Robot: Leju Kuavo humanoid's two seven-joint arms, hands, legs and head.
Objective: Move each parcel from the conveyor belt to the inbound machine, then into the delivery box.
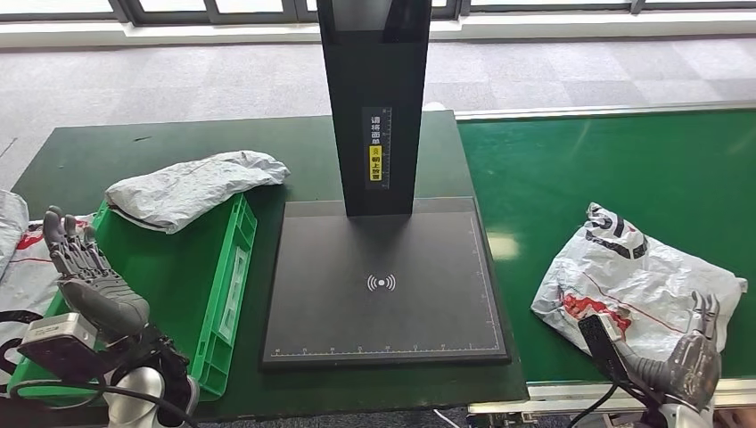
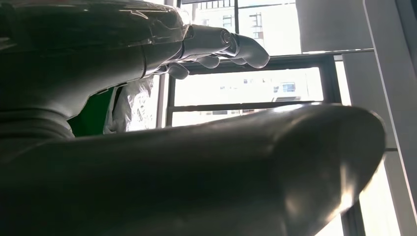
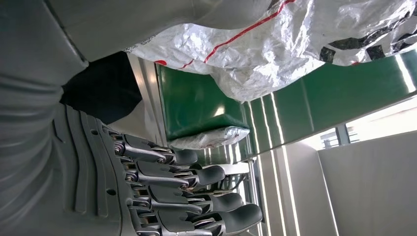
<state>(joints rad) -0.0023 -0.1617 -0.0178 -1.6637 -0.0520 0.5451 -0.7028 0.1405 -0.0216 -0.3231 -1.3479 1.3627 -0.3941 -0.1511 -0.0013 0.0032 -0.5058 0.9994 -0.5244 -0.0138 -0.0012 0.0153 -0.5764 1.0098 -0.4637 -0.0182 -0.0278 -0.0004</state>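
A white parcel [image 1: 629, 287] with red and black print lies on the green belt [image 1: 624, 169] at the right, close to the belt's near edge. The right hand [image 1: 691, 357] sits at the parcel's near right corner, just beside it or brushing it; contact cannot be confirmed. The parcel lies to the left of and beyond that hand. Its long axis runs roughly from far left to near right, so its near right end points at the hand. In the right wrist view the fingers [image 3: 196, 196] are extended side by side, a little apart, with nothing between them; the parcel [image 3: 275, 44] lies beside the palm, not within the grasp.

The right hand is plainly the nearer of the two. The scanner [image 1: 383, 285], a black pad with an upright post, stands on the desk [image 1: 134, 152] left of the belt, so the parcel's next stop lies to the left of the hand.

The left hand [image 1: 85, 267] is raised over the near left part of the green box [image 1: 223, 267], fingers spread upward and holding nothing. A second, grey-white parcel [image 1: 192, 187] rests across the box's far rim, partly on the desk. More parcels [image 1: 18, 259] lie at the far left edge.

Judgement: the pick from the belt is not yet made; the right hand needs to move left and forward over the parcel before closing.
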